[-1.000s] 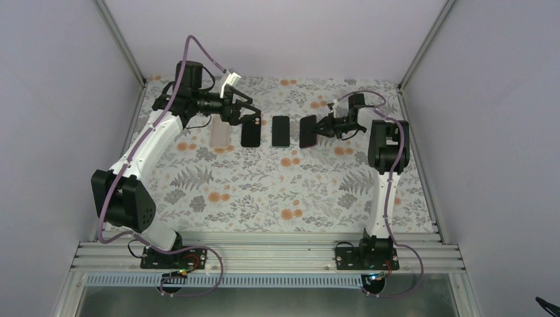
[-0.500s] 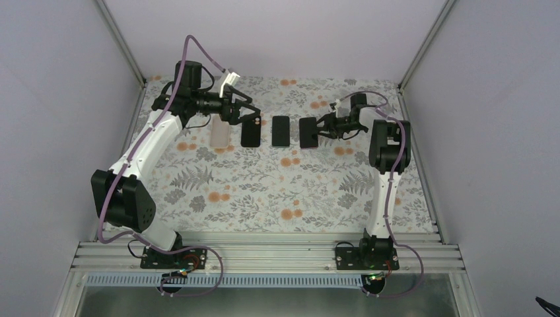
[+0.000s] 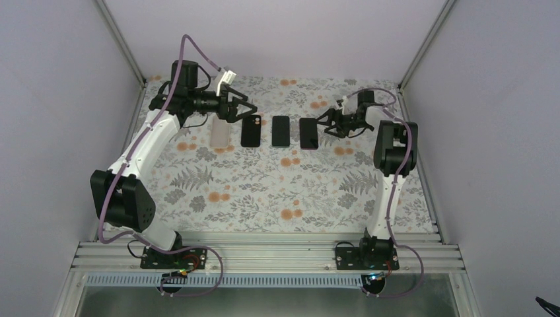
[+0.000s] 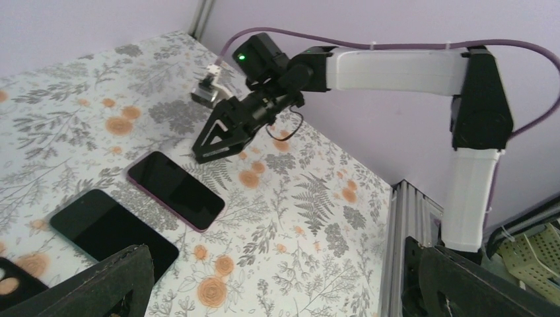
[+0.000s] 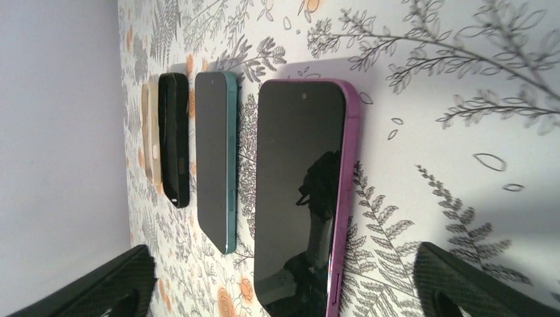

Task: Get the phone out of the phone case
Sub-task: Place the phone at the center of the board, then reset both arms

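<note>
A purple-edged phone [image 3: 308, 133] [image 5: 300, 191] [image 4: 175, 190] lies flat and screen up on the floral table, the rightmost of a row. Left of it are a teal-edged phone [image 3: 280, 131] [image 5: 214, 158], a black phone case [image 3: 250, 130] [image 5: 175, 145] and a beige case [image 3: 220, 134] [image 5: 150, 132]. My right gripper [image 3: 325, 123] [image 5: 284, 294] stands open just right of the purple phone and holds nothing. Above the black case's far end my left gripper [image 3: 244, 109] [image 4: 284, 297] hovers open, with nothing between its fingers.
The table cover [image 3: 264, 191] is floral and walled by grey panels on three sides. An aluminium rail [image 3: 264, 254] carries both arm bases at the near edge. A metal frame post [image 4: 396, 251] shows at the table's right edge.
My right gripper has opened and let go of the purple phone, which went from tilted to flat. That gripper drew back to the right. The left gripper shifted slightly back.
</note>
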Motion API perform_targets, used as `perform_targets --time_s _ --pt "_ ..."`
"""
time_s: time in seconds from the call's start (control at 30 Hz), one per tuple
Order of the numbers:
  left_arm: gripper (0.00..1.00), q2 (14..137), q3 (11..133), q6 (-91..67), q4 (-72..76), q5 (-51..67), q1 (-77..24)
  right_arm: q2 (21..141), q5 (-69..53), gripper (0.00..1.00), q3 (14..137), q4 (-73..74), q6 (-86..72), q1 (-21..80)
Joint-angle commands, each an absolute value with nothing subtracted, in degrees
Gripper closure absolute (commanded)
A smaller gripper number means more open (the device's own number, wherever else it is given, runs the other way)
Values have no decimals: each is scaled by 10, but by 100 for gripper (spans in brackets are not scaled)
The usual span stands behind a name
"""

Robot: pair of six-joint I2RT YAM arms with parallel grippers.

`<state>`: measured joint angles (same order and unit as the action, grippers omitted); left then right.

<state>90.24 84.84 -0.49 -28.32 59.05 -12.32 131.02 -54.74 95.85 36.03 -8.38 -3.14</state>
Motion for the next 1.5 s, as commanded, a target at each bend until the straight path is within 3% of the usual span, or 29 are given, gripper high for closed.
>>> perform_targets --time_s 0.0,0.03,0.47,0.77,1.0,1.47 --pt "0 879 847 -12 -276 561 -111 1265 -534 4 963 370 -65 -45" --pt "0 878 851 -10 -281 551 -107 1259 -534 1 965 374 -57 -46" --pt "0 903 932 52 -392 456 -3 1093 -509 1 971 418 43 -66" --pt "0 857 827 108 -353 378 73 967 -496 1 895 385 86 -77" --pt "0 823 732 91 -309 388 112 885 -490 1 801 332 100 -90" --pt "0 769 609 118 -256 347 131 821 -484 1 600 234 121 -120"
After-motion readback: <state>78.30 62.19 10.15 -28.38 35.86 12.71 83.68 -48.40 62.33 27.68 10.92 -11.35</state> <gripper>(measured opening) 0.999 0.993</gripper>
